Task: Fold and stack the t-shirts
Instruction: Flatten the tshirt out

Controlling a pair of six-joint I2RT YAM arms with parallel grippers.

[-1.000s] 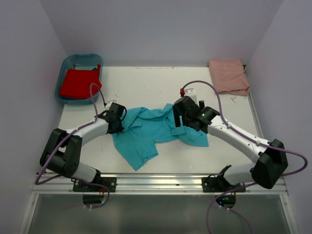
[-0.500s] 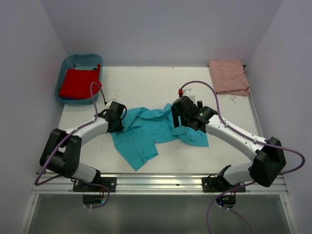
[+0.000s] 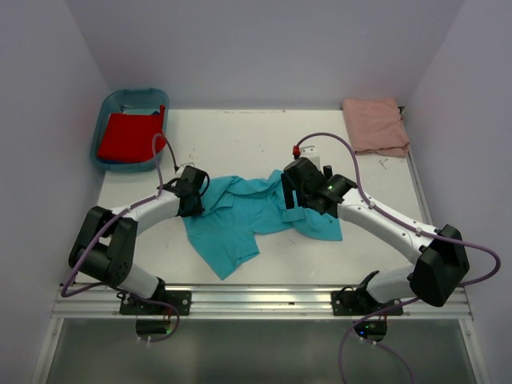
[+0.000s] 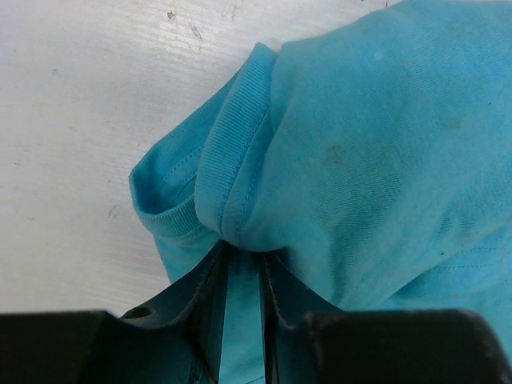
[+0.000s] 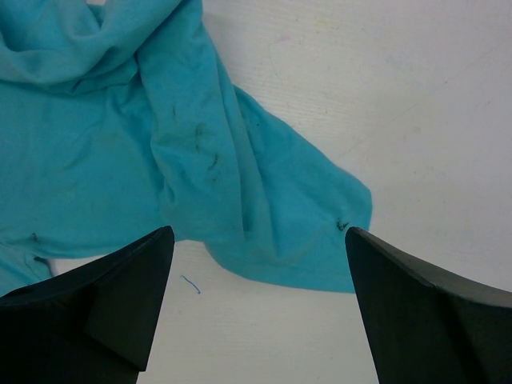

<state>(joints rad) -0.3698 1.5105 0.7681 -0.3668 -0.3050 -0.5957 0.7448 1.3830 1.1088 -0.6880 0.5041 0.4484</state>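
A turquoise t-shirt (image 3: 240, 216) lies crumpled and spread in the middle of the table. My left gripper (image 3: 198, 200) is at its left edge. In the left wrist view the narrow jaws (image 4: 242, 254) are slightly open at a bunched fold of the turquoise t-shirt (image 4: 360, 144) near a ribbed hem. My right gripper (image 3: 294, 208) hovers over the shirt's right part, open wide. The right wrist view shows a corner of the turquoise cloth (image 5: 264, 200) lying flat between and ahead of the spread gripper (image 5: 258, 234), untouched. A red t-shirt (image 3: 128, 138) and a folded salmon-pink t-shirt (image 3: 376, 126) lie apart.
The red shirt sits in a blue plastic tub (image 3: 108, 108) at the back left corner. The pink shirt lies at the back right corner by the wall. White walls close in three sides of the table (image 3: 240, 144). Purple cables loop from both arms.
My left arm has shifted slightly, its gripper staying at the shirt's left edge. The right gripper edged a little left and back. The cloth has barely moved.
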